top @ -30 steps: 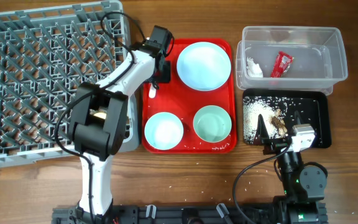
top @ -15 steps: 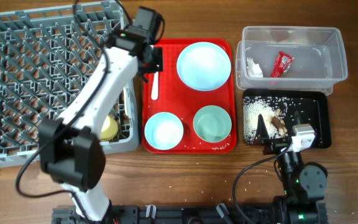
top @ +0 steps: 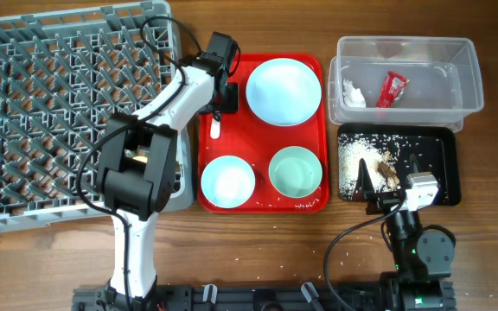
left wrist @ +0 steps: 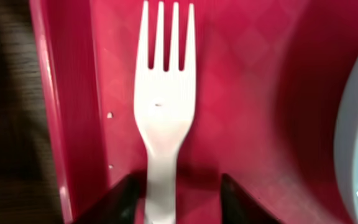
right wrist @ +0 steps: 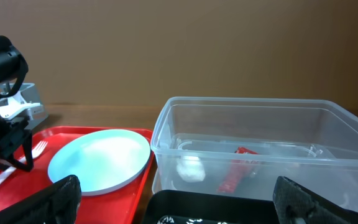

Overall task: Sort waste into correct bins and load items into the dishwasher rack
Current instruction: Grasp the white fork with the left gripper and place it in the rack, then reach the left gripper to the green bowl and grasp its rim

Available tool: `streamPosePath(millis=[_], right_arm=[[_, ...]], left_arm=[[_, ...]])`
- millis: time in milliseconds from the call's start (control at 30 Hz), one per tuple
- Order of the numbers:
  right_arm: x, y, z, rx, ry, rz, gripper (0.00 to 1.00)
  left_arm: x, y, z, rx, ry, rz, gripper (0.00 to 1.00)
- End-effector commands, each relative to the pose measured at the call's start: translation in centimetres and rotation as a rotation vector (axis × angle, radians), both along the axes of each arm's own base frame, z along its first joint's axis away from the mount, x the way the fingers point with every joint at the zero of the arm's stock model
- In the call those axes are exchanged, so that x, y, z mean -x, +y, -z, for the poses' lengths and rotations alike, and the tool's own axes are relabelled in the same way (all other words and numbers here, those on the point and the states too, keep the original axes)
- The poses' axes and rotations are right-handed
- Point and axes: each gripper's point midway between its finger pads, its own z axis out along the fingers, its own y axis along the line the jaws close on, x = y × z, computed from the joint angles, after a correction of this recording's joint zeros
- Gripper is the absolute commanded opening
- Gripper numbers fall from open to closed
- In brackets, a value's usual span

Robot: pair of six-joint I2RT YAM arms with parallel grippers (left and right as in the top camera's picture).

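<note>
A white plastic fork [left wrist: 163, 112] lies on the left side of the red serving tray [top: 262, 138]. My left gripper [left wrist: 178, 199] is open, its fingers on either side of the fork's handle; overhead it sits at the tray's left edge [top: 223, 99]. The pale blue plate [top: 284, 91] and two bowls [top: 227, 181] [top: 296, 170] stand on the tray. The clear tub [top: 465, 78] holds the red wrapper [top: 392, 88] and tissue [top: 353, 92]. The black tray [top: 448, 168] holds rice [top: 353, 160] and brown scraps [top: 386, 168]. My right gripper [top: 387, 186] is open and empty at its front edge. The spoon is not visible.
The grey dishwasher rack [top: 59, 104] fills the left side, just short of the red tray. Something yellow [top: 137, 158] shows in the rack's right part, mostly hidden by my left arm. Loose rice grains lie on the red tray.
Half a second ago my left gripper was farther back by the rack's corner with the fork lying uncovered. Now it is back over the fork, as one second ago. The right arm has not moved.
</note>
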Motion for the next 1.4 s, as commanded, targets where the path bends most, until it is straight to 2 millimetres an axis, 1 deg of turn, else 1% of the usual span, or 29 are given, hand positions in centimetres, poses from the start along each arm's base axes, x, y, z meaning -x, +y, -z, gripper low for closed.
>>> streamPosePath(millis=[0, 33, 100, 133, 267, 433, 467, 500, 533, 567, 600, 633, 667, 700, 733, 767, 800, 833, 900, 933, 967, 1000, 1033, 1100, 1167, 1233, 1267, 1333, 1367], right_arm=[[0.0, 0.0, -0.2, -0.006, -0.009, -0.005, 1.0], [0.0, 0.0, -0.2, -0.006, -0.009, -0.005, 1.0], [0.0, 0.0, -0.2, -0.006, -0.009, -0.005, 1.0], [0.0, 0.0, -0.2, -0.006, -0.009, -0.005, 1.0], [0.0, 0.0, -0.2, -0.006, -0.009, -0.005, 1.0], [0.0, 0.1, -0.2, -0.006, -0.009, -0.005, 1.0], [0.0, 0.0, -0.2, -0.006, -0.009, -0.005, 1.0], [0.0, 0.0, -0.2, -0.006, -0.009, -0.005, 1.0], [0.0, 0.0, -0.2, -0.006, -0.009, -0.005, 1.0], [0.0, 0.0, -0.2, -0.006, -0.009, -0.005, 1.0], [0.0, 0.0, -0.2, -0.006, -0.009, -0.005, 1.0], [0.0, 0.0, -0.2, -0.006, -0.009, -0.005, 1.0], [0.0, 0.0, -0.2, -0.006, -0.009, -0.005, 0.99], [0.0, 0.0, -0.2, -0.006, -0.009, -0.005, 1.0], [0.0, 0.0, -0.2, -0.006, -0.009, -0.005, 1.0], [0.0, 0.0, -0.2, -0.006, -0.009, -0.005, 1.0], [0.0, 0.1, -0.2, -0.006, -0.009, -0.005, 1.0], [0.0, 0.0, -0.2, -0.006, -0.009, -0.005, 1.0], [0.0, 0.1, -0.2, -0.006, -0.009, -0.005, 1.0], [0.0, 0.0, -0.2, -0.006, -0.009, -0.005, 1.0], [0.0, 0.0, -0.2, -0.006, -0.009, -0.005, 1.0], [0.0, 0.0, -0.2, -0.006, -0.009, -0.005, 1.0], [0.0, 0.0, -0.2, -0.006, -0.009, -0.005, 1.0], [0.0, 0.1, -0.2, -0.006, -0.009, -0.005, 1.0], [0.0, 0.0, -0.2, -0.006, -0.009, -0.005, 1.0], [0.0, 0.0, -0.2, -0.006, -0.009, -0.005, 1.0], [0.0, 0.0, -0.2, -0.006, -0.009, -0.005, 1.0], [0.0, 0.1, -0.2, -0.006, -0.009, -0.005, 1.0], [0.0, 0.0, -0.2, -0.006, -0.009, -0.005, 1.0]], left_arm=[[1.3, 0.6, 3.2, -0.024, 0.086, 0.005, 0.19], [1.4, 0.6, 2.8, -0.024, 0.088, 0.001, 0.13], [1.5, 0.7, 1.8, -0.023, 0.086, -0.003, 0.1], [1.5, 0.7, 0.7, -0.021, 0.081, -0.003, 0.1], [1.9, 0.8, -4.6, 0.005, 0.034, -0.034, 0.08], [3.9, 1.6, -13.1, 0.041, -0.064, -0.035, 0.09], [4.3, 2.5, -14.8, 0.011, -0.1, -0.047, 0.09], [4.4, 3.5, -15.7, -0.024, -0.123, -0.062, 0.1], [4.7, 5.3, -16.5, -0.089, -0.142, -0.09, 0.11], [4.8, 6.9, -16.8, -0.149, -0.146, -0.118, 0.11], [5.0, 9.5, -16.7, -0.236, -0.135, -0.162, 0.1], [5.0, 11.0, -15.9, -0.256, -0.117, -0.198, 0.1], [5.2, 12.1, -15.0, -0.25, -0.097, -0.257, 0.11], [5.5, 13.2, -13.5, -0.238, -0.067, -0.306, 0.12], [5.6, 13.6, -11.8, -0.196, -0.042, -0.327, 0.15], [5.8, 13.7, -11.0, -0.178, -0.028, -0.335, 0.18], [5.7, 13.5, -10.7, -0.142, -0.02, -0.337, 0.37], [5.4, 12.7, -10.9, -0.106, -0.024, -0.298, 0.48], [5.2, 11.2, -12.1, -0.039, -0.037, -0.251, 0.58], [5.1, 10.6, -12.7, -0.019, -0.054, -0.241, 0.67], [4.9, 10.2, -12.9, -0.014, -0.065, -0.237, 0.67], [4.5, 9.9, -12.9, -0.01, -0.081, -0.232, 0.61], [3.9, 9.8, -12.8, -0.005, -0.096, -0.231, 0.6], [2.7, 9.5, -12.0, 0.002, -0.117, -0.231, 0.5], [2.4, 9.5, -10.5, -0.005, -0.094, -0.23, 0.43], [2.6, 9.4, -8.1, -0.022, -0.034, -0.221, 0.36], [2.7, 9.1, -7.4, -0.019, -0.011, -0.191, 0.34], [3.0, 8.9, -6.5, -0.017, 0.015, -0.159, 0.24], [2.9, 8.9, -6.4, -0.018, 0.017, -0.158, 0.12]])
